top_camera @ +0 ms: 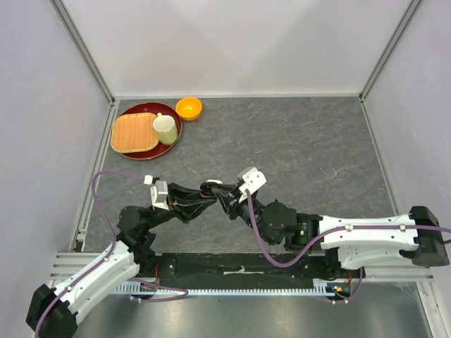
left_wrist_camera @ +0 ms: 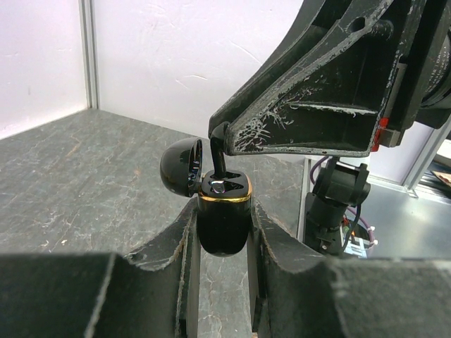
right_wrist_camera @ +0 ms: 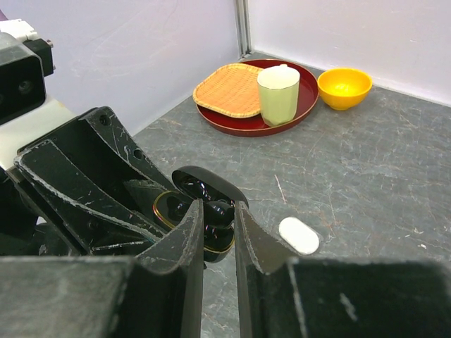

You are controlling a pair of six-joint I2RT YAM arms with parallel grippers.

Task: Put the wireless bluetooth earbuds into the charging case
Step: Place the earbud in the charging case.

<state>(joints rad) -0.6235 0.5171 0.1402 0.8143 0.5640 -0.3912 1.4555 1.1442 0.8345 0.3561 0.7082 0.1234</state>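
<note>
A glossy black charging case [left_wrist_camera: 224,222] with a gold rim hangs above the table, its lid [left_wrist_camera: 181,165] swung open to the back. My left gripper [left_wrist_camera: 224,211] is shut on the case body. From above, my right gripper [right_wrist_camera: 218,211] is shut on a black earbud [right_wrist_camera: 220,213]. The earbud's stem [left_wrist_camera: 218,158] points down into the case's open top. In the top view the two grippers meet at mid-table, left gripper [top_camera: 206,194] and right gripper [top_camera: 229,198]. Other earbuds are out of view.
A white pebble-shaped case [right_wrist_camera: 299,235] lies shut on the table just beyond the grippers. At the far left stands a red tray [top_camera: 173,135] with a woven basket [top_camera: 134,132] and a pale cup [top_camera: 165,129]. An orange bowl [top_camera: 189,108] sits beside it.
</note>
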